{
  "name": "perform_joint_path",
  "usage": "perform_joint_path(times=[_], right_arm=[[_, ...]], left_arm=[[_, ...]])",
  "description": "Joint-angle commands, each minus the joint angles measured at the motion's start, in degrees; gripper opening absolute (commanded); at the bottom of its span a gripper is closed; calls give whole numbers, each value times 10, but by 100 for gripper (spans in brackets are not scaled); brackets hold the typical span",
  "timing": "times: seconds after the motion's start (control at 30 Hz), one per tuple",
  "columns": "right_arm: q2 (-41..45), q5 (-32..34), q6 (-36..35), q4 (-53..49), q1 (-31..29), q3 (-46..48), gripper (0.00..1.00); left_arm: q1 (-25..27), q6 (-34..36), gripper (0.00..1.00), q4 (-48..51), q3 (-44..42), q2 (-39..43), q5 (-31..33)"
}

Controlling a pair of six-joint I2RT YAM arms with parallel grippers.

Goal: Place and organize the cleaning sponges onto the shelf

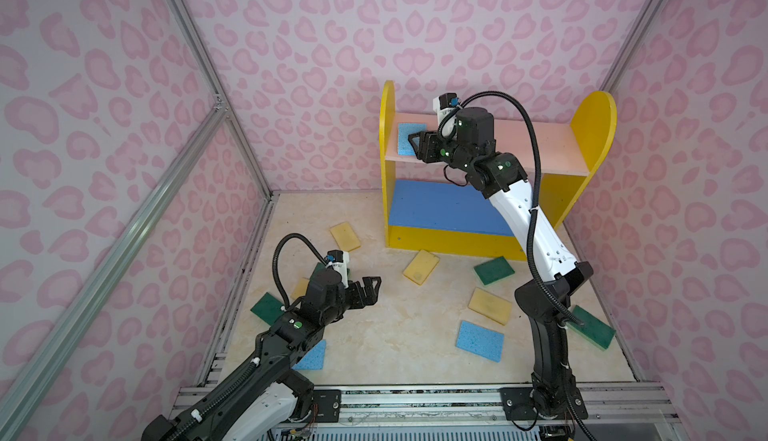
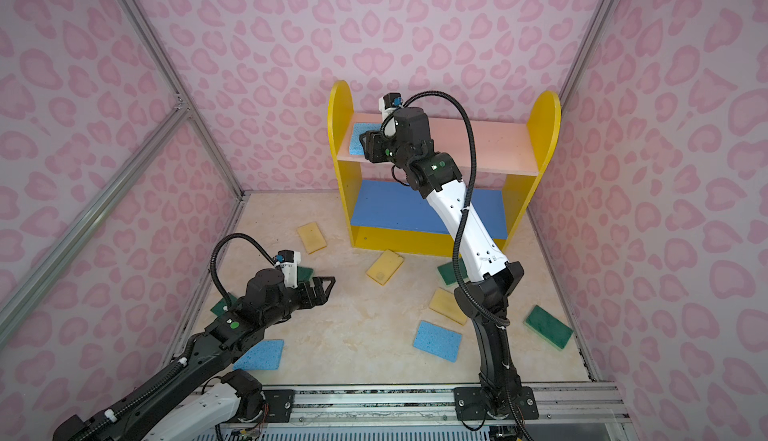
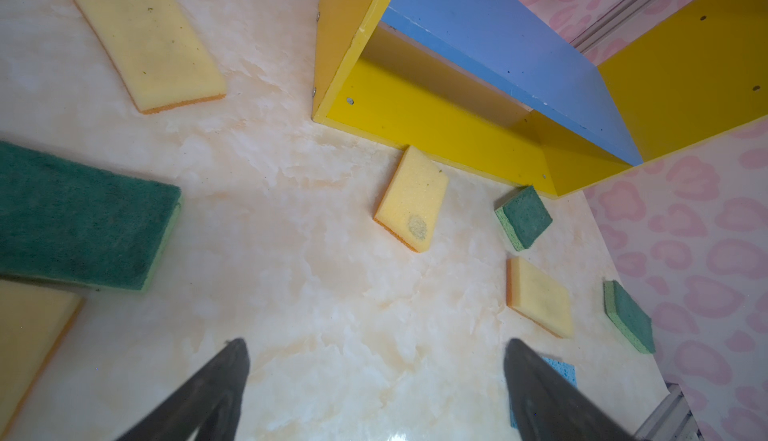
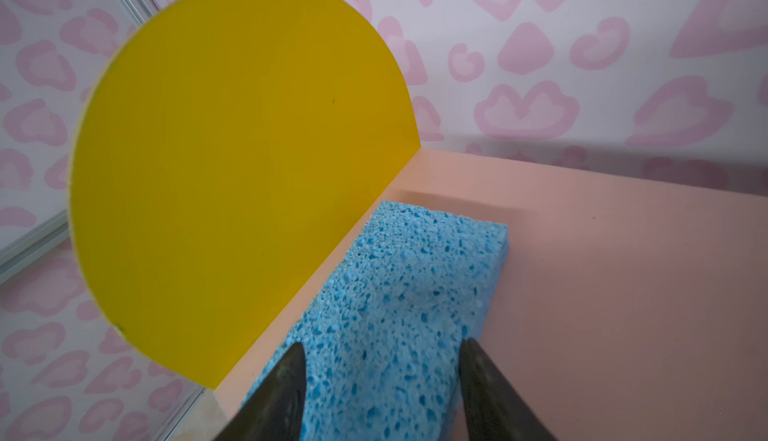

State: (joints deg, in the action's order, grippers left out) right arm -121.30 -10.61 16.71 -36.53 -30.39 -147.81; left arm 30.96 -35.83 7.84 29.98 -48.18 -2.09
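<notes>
The light blue sponge [image 4: 399,293] lies flat on the pink upper board [image 4: 623,252] of the shelf [image 1: 594,127], just beside the yellow side panel [image 4: 228,148]. My right gripper [image 4: 382,345] straddles its near end with a finger at each side, and I cannot tell whether I am gripping it or merely flanking it. It is the only sponge up there, so I judge the job barely begun. The blue middle board [image 1: 436,206] is bare, and ten lie scattered below: four yellow sponges [image 1: 420,266], four green sponges [image 1: 494,270] and two blue sponges [image 1: 480,340]. My left gripper [image 3: 374,347] hangs low with its jaws spread wide and nothing between them. The tabletop [image 1: 374,335] is pale and marbled, and pink-patterned walls [image 1: 124,85] on aluminium struts [image 1: 199,44] close it in.
</notes>
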Motion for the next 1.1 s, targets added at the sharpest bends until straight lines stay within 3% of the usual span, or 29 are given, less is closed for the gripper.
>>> perform_joint_path(times=[0.0, 0.57, 0.8, 0.9, 1.07], right_arm=[[-15, -25, 16, -79, -4, 5, 59], [-17, -74, 54, -34, 2, 7, 62], [30, -55, 46, -29, 2, 25, 70], [74, -52, 40, -27, 2, 57, 71], [192, -51, 41, 9, 0, 208, 71]], left_arm=[[0, -1, 97, 8, -4, 6, 5], [-1, 11, 96, 34, -10, 38, 1], [8, 40, 98, 38, 8, -9, -64], [44, 49, 99, 35, 22, -33, -57], [103, 47, 88, 12, 40, -81, -51]])
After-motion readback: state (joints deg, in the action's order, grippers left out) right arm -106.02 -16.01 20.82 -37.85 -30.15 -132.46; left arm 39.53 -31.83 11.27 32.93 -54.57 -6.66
